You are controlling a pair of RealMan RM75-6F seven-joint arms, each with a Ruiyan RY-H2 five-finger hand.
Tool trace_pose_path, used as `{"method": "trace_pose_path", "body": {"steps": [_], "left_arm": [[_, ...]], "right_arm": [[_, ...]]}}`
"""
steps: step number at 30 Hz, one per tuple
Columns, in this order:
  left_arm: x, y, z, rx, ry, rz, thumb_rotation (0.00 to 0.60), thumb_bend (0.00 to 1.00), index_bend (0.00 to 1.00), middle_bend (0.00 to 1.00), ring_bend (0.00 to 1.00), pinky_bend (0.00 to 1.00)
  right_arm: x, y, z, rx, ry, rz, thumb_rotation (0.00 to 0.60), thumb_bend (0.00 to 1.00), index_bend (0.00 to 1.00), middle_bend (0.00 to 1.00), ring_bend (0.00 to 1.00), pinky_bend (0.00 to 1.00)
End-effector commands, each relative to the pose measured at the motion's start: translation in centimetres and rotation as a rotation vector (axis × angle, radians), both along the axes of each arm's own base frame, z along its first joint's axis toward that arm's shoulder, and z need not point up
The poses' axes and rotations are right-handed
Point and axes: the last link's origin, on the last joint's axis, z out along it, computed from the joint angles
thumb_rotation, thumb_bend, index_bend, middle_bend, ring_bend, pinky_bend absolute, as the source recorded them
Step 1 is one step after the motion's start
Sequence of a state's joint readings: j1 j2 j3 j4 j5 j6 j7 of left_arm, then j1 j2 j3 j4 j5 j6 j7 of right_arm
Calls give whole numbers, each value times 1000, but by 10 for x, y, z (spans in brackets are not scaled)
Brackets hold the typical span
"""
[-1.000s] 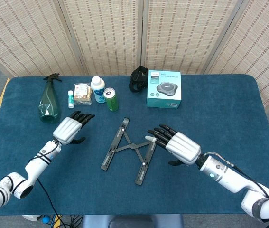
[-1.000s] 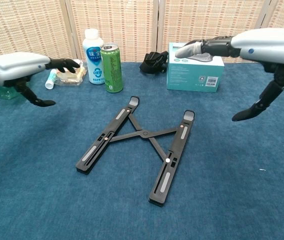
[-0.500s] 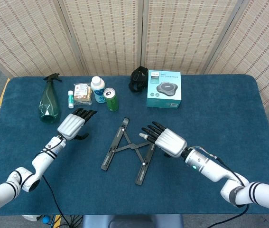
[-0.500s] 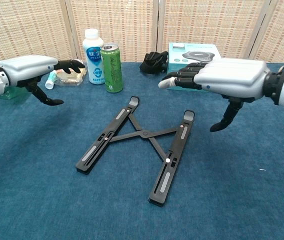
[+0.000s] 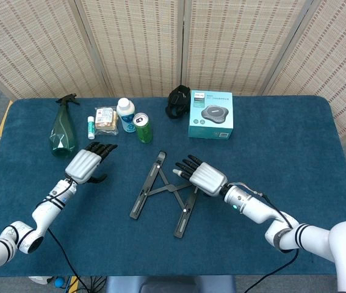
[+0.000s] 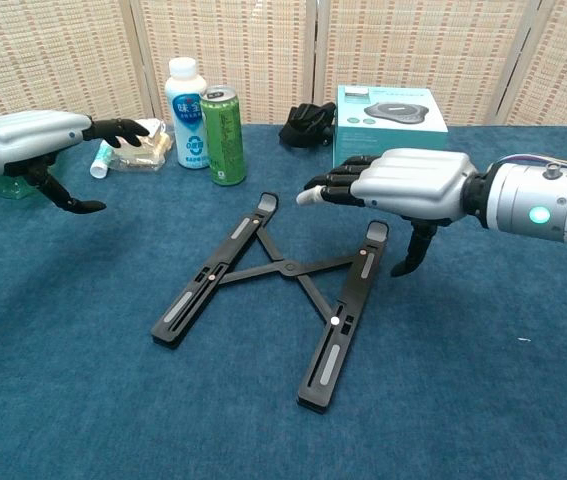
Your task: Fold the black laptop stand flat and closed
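The black laptop stand (image 5: 163, 194) (image 6: 281, 290) lies spread in an X on the blue table, both rails apart. My right hand (image 5: 201, 174) (image 6: 398, 186) hovers palm down just above the top of the stand's right rail, fingers stretched out, thumb hanging beside the rail, holding nothing. My left hand (image 5: 86, 163) (image 6: 38, 140) floats flat to the left of the stand, well apart from it, fingers extended and empty.
Along the back stand a green spray bottle (image 5: 61, 130), a small white tube (image 5: 91, 127), a snack packet (image 5: 105, 119), a white drink bottle (image 5: 125, 115) (image 6: 190, 113), a green can (image 5: 143, 127) (image 6: 224, 136), a black bundle (image 5: 177, 102) and a teal box (image 5: 211, 115) (image 6: 388, 118).
My right hand has moved left and down, from right of the stand to over its right rail's top end. My left hand shifted slightly left.
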State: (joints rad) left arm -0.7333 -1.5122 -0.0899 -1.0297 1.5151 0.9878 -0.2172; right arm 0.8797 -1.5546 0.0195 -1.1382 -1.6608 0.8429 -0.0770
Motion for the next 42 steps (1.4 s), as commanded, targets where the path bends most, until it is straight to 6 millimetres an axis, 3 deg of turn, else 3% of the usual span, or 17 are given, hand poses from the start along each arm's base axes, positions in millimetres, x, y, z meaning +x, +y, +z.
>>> {"method": "trace_pose_path", "body": {"steps": [1, 11, 23, 29, 36, 42], "left_arm": [[-2, -2, 1, 0, 0, 4, 600, 241, 48, 106, 138, 71], [-8, -7, 3, -6, -5, 22, 600, 241, 48, 106, 138, 71], [-14, -13, 0, -20, -21, 46, 600, 241, 48, 106, 138, 71], [-17, -13, -7, -28, -20, 58, 600, 242, 50, 106, 138, 71], [-20, -13, -21, -36, -12, 58, 600, 241, 38, 97, 133, 71], [-23, -16, -36, -55, -12, 68, 600, 164, 0, 29, 44, 57]], "right_arm": [[0, -2, -8, -1, 15, 14, 600, 0, 0, 0, 0, 0], [7, -13, -24, -24, 30, 39, 600, 0, 0, 0, 0, 0], [32, -28, -43, -80, -2, 76, 600, 0, 0, 0, 0, 0], [44, -34, -57, -101, -11, 77, 600, 0, 0, 0, 0, 0], [47, -33, -57, -99, -25, 85, 600, 0, 0, 0, 0, 0], [43, -28, -57, -99, -27, 89, 600, 0, 0, 0, 0, 0]]}}
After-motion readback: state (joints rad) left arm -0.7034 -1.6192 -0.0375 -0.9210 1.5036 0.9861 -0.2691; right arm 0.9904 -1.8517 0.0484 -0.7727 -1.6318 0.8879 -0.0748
